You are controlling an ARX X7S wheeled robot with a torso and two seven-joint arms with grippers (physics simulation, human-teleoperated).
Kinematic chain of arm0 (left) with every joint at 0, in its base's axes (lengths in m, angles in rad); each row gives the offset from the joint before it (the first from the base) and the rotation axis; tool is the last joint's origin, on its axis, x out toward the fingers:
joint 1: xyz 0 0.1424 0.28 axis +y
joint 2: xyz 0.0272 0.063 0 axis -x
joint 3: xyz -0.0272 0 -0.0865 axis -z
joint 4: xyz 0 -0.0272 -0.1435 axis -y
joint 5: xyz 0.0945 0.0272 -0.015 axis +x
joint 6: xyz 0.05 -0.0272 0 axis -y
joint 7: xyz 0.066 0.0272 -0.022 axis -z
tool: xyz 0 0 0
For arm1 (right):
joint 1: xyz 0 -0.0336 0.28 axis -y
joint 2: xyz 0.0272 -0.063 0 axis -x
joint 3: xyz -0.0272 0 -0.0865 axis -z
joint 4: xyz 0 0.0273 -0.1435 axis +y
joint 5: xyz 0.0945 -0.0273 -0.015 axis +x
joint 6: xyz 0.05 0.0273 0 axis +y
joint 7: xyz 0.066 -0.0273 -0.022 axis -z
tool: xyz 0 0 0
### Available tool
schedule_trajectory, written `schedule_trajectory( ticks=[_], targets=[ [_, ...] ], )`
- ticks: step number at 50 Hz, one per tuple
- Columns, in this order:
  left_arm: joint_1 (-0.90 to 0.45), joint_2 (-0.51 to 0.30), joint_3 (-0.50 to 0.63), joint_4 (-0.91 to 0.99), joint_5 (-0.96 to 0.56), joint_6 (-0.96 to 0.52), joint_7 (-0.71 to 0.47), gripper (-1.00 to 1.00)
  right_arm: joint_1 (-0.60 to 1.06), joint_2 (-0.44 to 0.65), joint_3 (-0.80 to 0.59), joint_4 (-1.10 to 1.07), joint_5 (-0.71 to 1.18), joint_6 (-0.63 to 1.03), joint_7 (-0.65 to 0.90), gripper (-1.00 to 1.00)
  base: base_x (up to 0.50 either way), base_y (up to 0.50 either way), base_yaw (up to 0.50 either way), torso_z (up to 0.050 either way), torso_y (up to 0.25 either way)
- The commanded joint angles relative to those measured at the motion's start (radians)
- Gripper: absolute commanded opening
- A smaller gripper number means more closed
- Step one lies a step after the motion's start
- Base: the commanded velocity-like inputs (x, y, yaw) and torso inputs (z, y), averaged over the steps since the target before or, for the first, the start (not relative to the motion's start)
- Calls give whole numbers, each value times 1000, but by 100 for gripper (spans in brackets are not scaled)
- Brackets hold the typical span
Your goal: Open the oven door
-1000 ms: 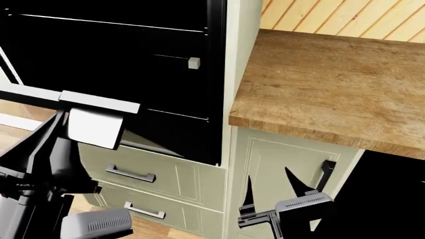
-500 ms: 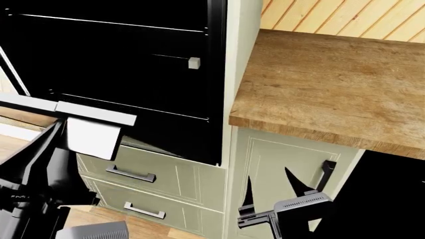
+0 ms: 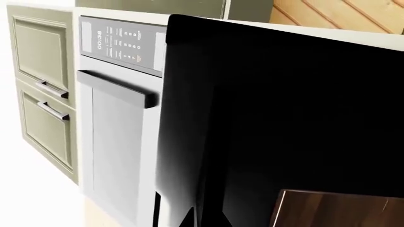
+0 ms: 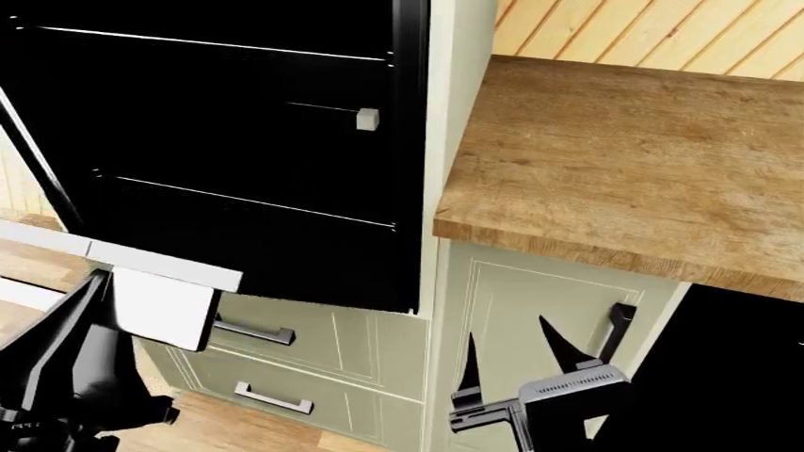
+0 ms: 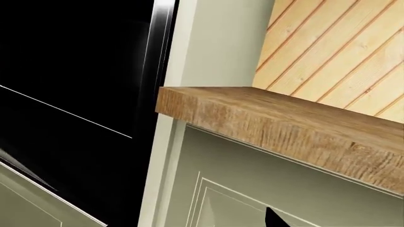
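A: Left wrist view?
B: Oven door (image 3: 277, 118) fills the frame, glossy black, swung out beside the control panel (image 3: 120, 42). Fingertips visible at the bottom edge.
A: Head view?
B: Oven cavity (image 4: 239, 141) open, left of the counter (image 4: 628, 160). Left gripper (image 4: 151, 301) at the door's pale edge; finger state: cannot tell. Right gripper (image 4: 515, 358) fingers wide, empty, below the counter.
A: Right wrist?
B: Counter edge, cavity beside it.

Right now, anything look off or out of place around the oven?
Nothing damaged or spilled. The oven door hangs part open, swung down off the dark cavity, as the task expects. The left claw is near the door's edge; the right claw idles open by the cabinet door. The wooden counter shows nothing odd.
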Motion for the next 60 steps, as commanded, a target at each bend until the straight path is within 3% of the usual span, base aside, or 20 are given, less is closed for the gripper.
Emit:
schedule_trajectory(
  ticks=[1,23,47,56,60],
  targets=[
    [65,-15,-19,-47,-10,63,-105,-100,-4,4,1,-4,4,-10,1,100,0,0,0,0,0],
    [158,-30,-22,-120,22,158,-253,-100,-6,9,-1,-10,2,-15,9,100,0,0,0,0,0],
    [438,-97,-118,-125,84,202,-503,-100,-5,12,-5,-11,8,-15,10,100,0,0,0,0,1],
    [446,-176,-16,-146,67,147,-646,-100,-6,13,-7,-12,10,-15,11,100,0,0,0,0,2],
    [446,-256,100,-136,52,66,-773,-100,-4,12,-7,-4,11,-21,9,100,0,0,0,3,0]
  ],
)
